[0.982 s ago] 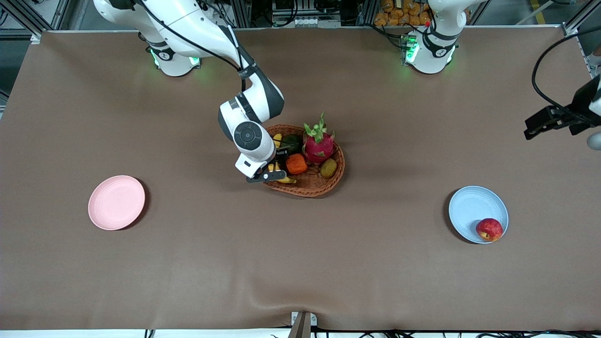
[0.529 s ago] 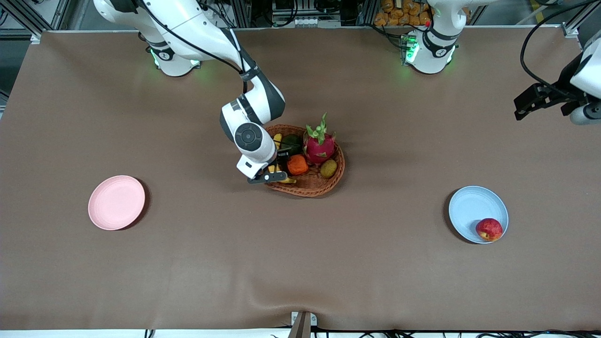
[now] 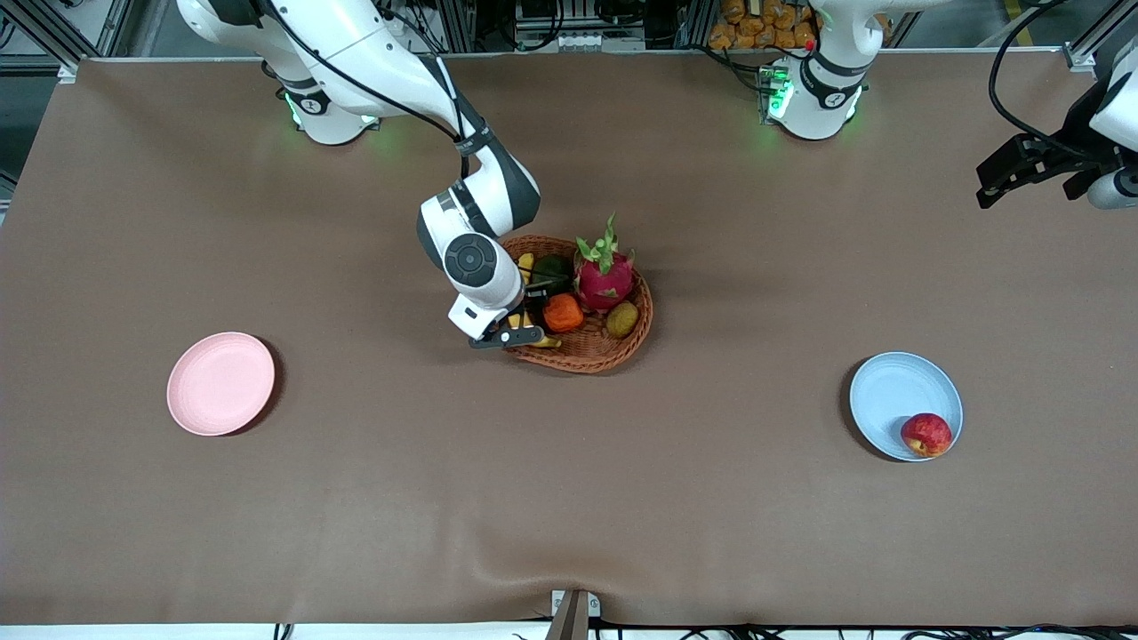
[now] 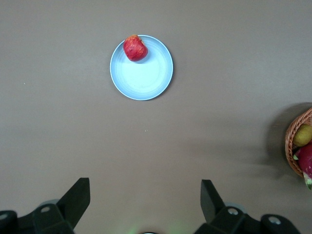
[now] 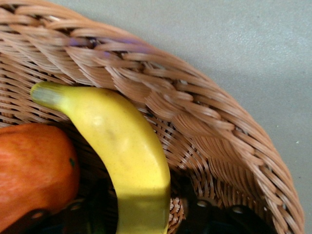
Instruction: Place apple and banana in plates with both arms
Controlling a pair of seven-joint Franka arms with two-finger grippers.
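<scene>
The yellow banana [image 5: 122, 146] lies along the inside wall of the wicker basket [image 3: 587, 357], its tip showing at the basket's front rim [image 3: 544, 341]. My right gripper [image 3: 524, 315] is down in the basket, closing around the banana [image 5: 141, 219], with dark fingers on either side of it. The red apple [image 3: 926, 435] rests at the edge of the light blue plate [image 3: 889, 391]. The pale pink plate [image 3: 220, 383], toward the right arm's end of the table, holds nothing. My left gripper [image 3: 1000, 173] hangs open [image 4: 146, 187] high over the left arm's end of the table.
In the basket [image 5: 195, 117] an orange fruit [image 3: 562, 312] lies right against the banana, with a pink dragon fruit [image 3: 605, 276], a brownish kiwi [image 3: 622, 318] and a dark green fruit [image 3: 553, 268]. The basket's edge also shows in the left wrist view [image 4: 292, 141].
The right gripper's fingers have closed in on the banana while staying in the basket. The left arm has drawn its open gripper away from the blue plate, toward the bases' side.
</scene>
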